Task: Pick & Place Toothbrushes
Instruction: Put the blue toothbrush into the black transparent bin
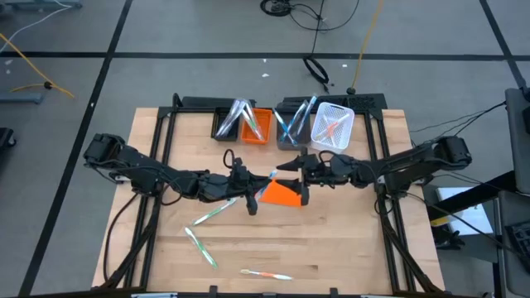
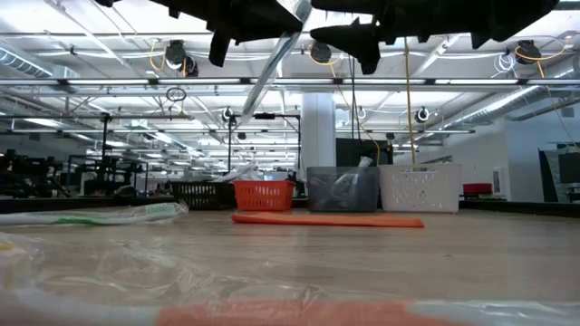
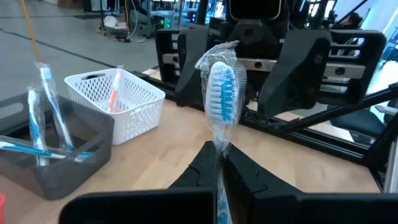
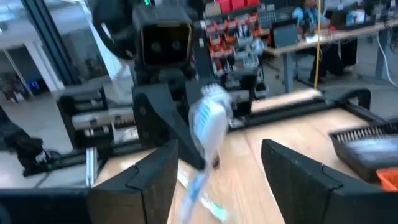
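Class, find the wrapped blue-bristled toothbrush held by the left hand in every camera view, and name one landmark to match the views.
High view: wrapped blue-bristled toothbrush at centre, between both hands.
Low view: pale stick slanting from the top.
Left wrist view: centre, head up, pinched by the shut left hand.
Right wrist view: centre, blurred, beyond the open right hand.
Shared landmark: white mesh basket, absent from the right wrist view.

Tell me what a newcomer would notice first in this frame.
First, the two arms meeting over the table's middle: the left gripper is shut on a wrapped blue toothbrush, held up facing the open right gripper. Next, the row of small bins at the table's far edge, with the white basket at its right end, and the loose toothbrushes lying on the wood near the front.
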